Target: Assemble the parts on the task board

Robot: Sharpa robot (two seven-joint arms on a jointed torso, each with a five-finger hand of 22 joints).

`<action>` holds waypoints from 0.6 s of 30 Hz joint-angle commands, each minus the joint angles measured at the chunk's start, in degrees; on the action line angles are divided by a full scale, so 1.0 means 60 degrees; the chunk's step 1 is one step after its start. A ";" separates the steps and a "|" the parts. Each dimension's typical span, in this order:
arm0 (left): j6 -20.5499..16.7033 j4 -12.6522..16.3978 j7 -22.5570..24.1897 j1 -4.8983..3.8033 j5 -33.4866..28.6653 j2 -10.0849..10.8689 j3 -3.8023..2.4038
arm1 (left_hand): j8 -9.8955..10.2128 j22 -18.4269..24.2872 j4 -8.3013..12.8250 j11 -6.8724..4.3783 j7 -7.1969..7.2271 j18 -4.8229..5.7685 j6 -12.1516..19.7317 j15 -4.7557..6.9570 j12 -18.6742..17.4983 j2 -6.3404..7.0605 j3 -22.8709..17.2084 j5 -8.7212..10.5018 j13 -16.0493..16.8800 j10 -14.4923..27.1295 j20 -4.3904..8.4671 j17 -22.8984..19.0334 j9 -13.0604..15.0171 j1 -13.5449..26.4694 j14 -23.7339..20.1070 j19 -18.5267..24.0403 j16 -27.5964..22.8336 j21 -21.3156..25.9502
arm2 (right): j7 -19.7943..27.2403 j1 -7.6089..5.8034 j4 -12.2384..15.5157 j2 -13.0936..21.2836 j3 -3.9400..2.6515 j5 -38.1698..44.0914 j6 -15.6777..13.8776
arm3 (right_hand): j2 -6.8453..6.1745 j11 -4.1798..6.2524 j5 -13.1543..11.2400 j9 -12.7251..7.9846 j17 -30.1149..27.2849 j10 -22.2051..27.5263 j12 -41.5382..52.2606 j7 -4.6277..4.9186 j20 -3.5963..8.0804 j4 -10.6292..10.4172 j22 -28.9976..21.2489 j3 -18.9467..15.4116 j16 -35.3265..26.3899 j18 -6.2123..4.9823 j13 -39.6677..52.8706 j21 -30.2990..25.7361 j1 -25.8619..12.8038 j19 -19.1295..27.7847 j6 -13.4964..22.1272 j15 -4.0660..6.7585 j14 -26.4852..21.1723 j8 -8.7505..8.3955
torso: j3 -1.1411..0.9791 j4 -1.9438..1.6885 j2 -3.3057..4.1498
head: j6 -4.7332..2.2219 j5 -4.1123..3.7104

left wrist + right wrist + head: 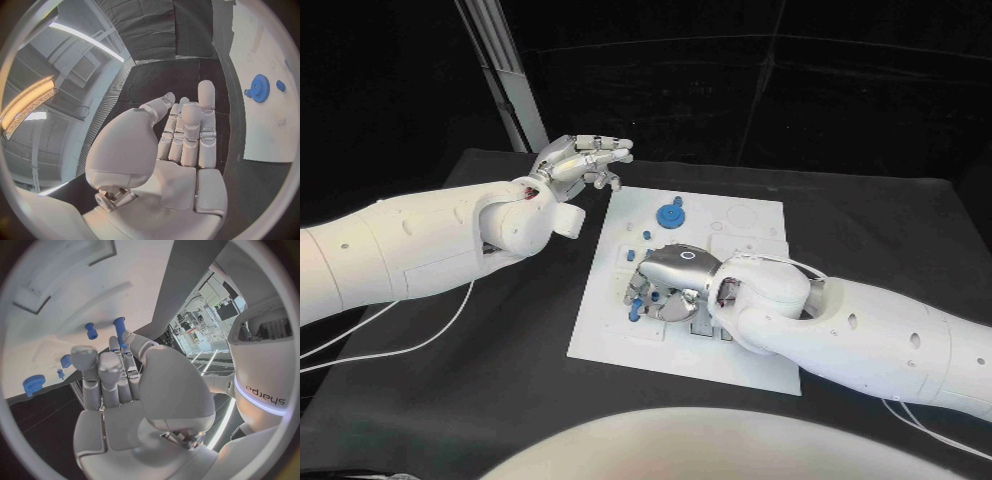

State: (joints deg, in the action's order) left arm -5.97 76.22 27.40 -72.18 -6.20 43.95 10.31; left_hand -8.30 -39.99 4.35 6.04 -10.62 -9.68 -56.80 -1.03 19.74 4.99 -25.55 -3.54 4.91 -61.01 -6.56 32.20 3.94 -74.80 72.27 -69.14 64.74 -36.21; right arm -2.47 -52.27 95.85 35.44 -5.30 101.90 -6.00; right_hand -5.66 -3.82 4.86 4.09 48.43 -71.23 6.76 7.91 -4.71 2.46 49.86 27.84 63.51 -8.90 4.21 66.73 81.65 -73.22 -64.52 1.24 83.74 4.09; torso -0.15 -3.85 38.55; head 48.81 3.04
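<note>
One blue peg [119, 329] sits at the right hand's [678, 283] fingertips, grip unclear, so lower it squarely onto the board [747, 222] while the left hand [583, 160] hovers open and empty.

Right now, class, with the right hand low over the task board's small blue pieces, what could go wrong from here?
1. The right hand hangs close over several small blue parts; its fingers could knock one aside.
2. From the head view that hand hides the parts beneath it, so a grasp may miss unnoticed.
3. The left hand, open, hovers by the task board's far corner; a careless sweep could nudge the board or the blue gear.
</note>
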 commanded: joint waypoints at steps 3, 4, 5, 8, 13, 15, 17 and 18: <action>0.0105 0.0012 0.0010 -0.0015 -0.0026 0.0003 -0.0008 | -0.0047 0.0010 -0.0017 -0.0002 0.0009 -0.0128 0.0065 0.0001 0.0047 -0.0085 0.0058 0.0028 0.0003 0.0055 -0.0017 -0.0009 -0.0015 -0.0041 -0.0043 0.0019 -0.0058 0.0036 | -0.0085 -0.0005 0.0109 -0.0039 0.0004 0.0482 0.0025 | -0.0023 0.0003 0.0035 0.0012 -0.0040 -0.0061 -0.0043 0.0042 -0.0028 0.0018 -0.0016 0.0047 -0.0008 0.0171 0.0015 0.0046 0.0031 -0.0017 -0.0038 -0.0016 0.0007 0.0021 | -0.0002 -0.0003 0.0004 | 0.0005 0.0007; 0.0105 0.0012 0.0009 -0.0015 -0.0026 0.0003 -0.0008 | -0.0047 0.0010 -0.0017 -0.0002 0.0009 -0.0128 0.0065 0.0001 0.0047 -0.0085 0.0058 0.0028 0.0003 0.0055 -0.0017 -0.0009 -0.0015 -0.0041 -0.0043 0.0019 -0.0058 0.0036 | -0.0064 -0.0005 0.0136 -0.0031 0.0047 0.0501 0.0029 | -0.0064 -0.0008 0.0053 0.0004 -0.0071 -0.0024 -0.0073 0.0053 -0.0035 0.0009 -0.0045 0.0027 -0.0029 0.0166 0.0006 0.0030 -0.0026 0.0005 -0.0005 -0.0028 -0.0006 -0.0001 | 0.0000 -0.0004 0.0003 | 0.0008 0.0011; 0.0105 0.0012 0.0009 -0.0015 -0.0026 0.0003 -0.0008 | -0.0047 0.0010 -0.0017 -0.0002 0.0009 -0.0128 0.0065 0.0001 0.0047 -0.0085 0.0058 0.0028 0.0003 0.0055 -0.0017 -0.0009 -0.0015 -0.0041 -0.0043 0.0019 -0.0058 0.0036 | -0.0048 -0.0005 0.0165 -0.0013 0.0102 0.0514 0.0029 | -0.0114 -0.0022 0.0121 -0.0008 -0.0107 0.0026 -0.0111 0.0069 -0.0044 -0.0014 -0.0083 -0.0003 -0.0053 0.0161 -0.0006 0.0007 -0.0109 0.0031 0.0044 -0.0045 -0.0021 -0.0029 | 0.0000 -0.0004 0.0003 | 0.0008 0.0011; 0.0106 0.0009 0.0005 -0.0015 -0.0026 0.0004 -0.0008 | -0.0047 0.0010 -0.0017 -0.0002 0.0009 -0.0128 0.0065 0.0001 0.0047 -0.0085 0.0058 0.0028 0.0003 0.0055 -0.0017 -0.0009 -0.0015 -0.0041 -0.0043 0.0019 -0.0058 0.0036 | 0.0000 -0.0005 0.0229 0.0024 0.0237 0.0511 0.0053 | -0.0424 -0.0168 0.0478 -0.0063 -0.0380 0.0490 -0.0392 0.0180 -0.0126 -0.0216 -0.0488 -0.0247 -0.0242 0.0098 -0.0087 -0.0250 -0.0597 0.0266 0.0381 -0.0165 -0.0113 -0.0109 | 0.0005 -0.0003 -0.0001 | 0.0006 0.0027; 0.0118 -0.0002 -0.0010 -0.0015 -0.0026 0.0004 -0.0008 | -0.0048 0.0013 -0.0015 -0.0002 0.0008 -0.0128 0.0068 0.0001 0.0052 -0.0089 0.0062 0.0028 0.0003 0.0060 -0.0017 -0.0014 -0.0015 -0.0043 -0.0045 0.0018 -0.0059 0.0039 | 0.0172 -0.0005 0.0272 0.0060 0.0318 0.0340 -0.0180 | -0.0720 -0.0317 0.0581 -0.0070 -0.0952 0.1191 -0.0487 0.0261 -0.0242 -0.0420 -0.1129 -0.0746 -0.0650 -0.0029 -0.0086 -0.0707 -0.0984 0.0652 0.1048 -0.0292 -0.0330 -0.0098 | 0.0005 -0.0007 -0.0001 | 0.0006 0.0012; 0.0121 -0.0016 -0.0012 -0.0015 -0.0026 0.0003 -0.0008 | -0.0050 0.0018 -0.0010 -0.0001 0.0008 -0.0129 0.0075 0.0000 0.0063 -0.0097 0.0070 0.0027 0.0002 0.0071 -0.0018 -0.0024 -0.0015 -0.0049 -0.0049 0.0017 -0.0061 0.0046 | 0.0233 -0.0005 0.0283 0.0077 0.0333 0.0283 -0.0311 | -0.0720 -0.0341 0.0601 -0.0066 -0.1039 0.1291 -0.0458 0.0276 -0.0261 -0.0434 -0.1240 -0.0868 -0.0707 -0.0050 -0.0079 -0.0787 -0.0976 0.0710 0.1154 -0.0303 -0.0366 -0.0097 | -0.0002 -0.0002 -0.0006 | -0.0003 0.0011; 0.0124 -0.0024 -0.0016 -0.0015 -0.0026 0.0002 -0.0008 | -0.0050 0.0018 -0.0010 -0.0001 0.0008 -0.0129 0.0075 0.0000 0.0063 -0.0097 0.0070 0.0027 0.0002 0.0071 -0.0018 -0.0024 -0.0015 -0.0049 -0.0049 0.0017 -0.0061 0.0046 | 0.0259 -0.0005 0.0287 0.0091 0.0340 0.0253 -0.0391 | -0.0705 -0.0357 0.0610 -0.0062 -0.1127 0.1377 -0.0437 0.0287 -0.0274 -0.0441 -0.1346 -0.0965 -0.0765 -0.0069 -0.0075 -0.0862 -0.0954 0.0763 0.1230 -0.0316 -0.0404 -0.0095 | -0.0003 0.0000 -0.0004 | -0.0005 0.0006; 0.0126 -0.0028 -0.0018 -0.0015 -0.0026 0.0002 -0.0008 | -0.0050 0.0018 -0.0010 -0.0001 0.0008 -0.0129 0.0075 0.0000 0.0063 -0.0097 0.0070 0.0027 0.0002 0.0071 -0.0018 -0.0024 -0.0015 -0.0049 -0.0049 0.0017 -0.0061 0.0046 | 0.0272 -0.0005 0.0289 0.0100 0.0343 0.0237 -0.0443 | -0.0686 -0.0371 0.0613 -0.0059 -0.1219 0.1466 -0.0421 0.0305 -0.0290 -0.0450 -0.1441 -0.1057 -0.0827 -0.0082 -0.0073 -0.0931 -0.0935 0.0814 0.1289 -0.0330 -0.0446 -0.0090 | -0.0001 -0.0002 -0.0004 | -0.0009 0.0001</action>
State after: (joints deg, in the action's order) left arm -5.94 76.06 27.28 -72.18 -6.20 43.97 10.31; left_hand -8.30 -39.94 4.35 6.04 -10.62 -9.68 -56.81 -1.03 19.73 4.72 -25.55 -3.54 4.91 -61.01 -6.56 32.10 3.94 -75.06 72.27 -69.14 64.74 -36.22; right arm -2.05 -52.30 97.39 36.02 -3.28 103.79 -7.03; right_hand -9.93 -5.96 8.19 3.66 41.30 -62.69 3.98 9.71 -6.40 -0.27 41.42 21.74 58.78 -8.90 3.70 61.37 76.14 -68.61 -57.05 -0.73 81.34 3.61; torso -0.13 -3.88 38.55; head 48.82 3.09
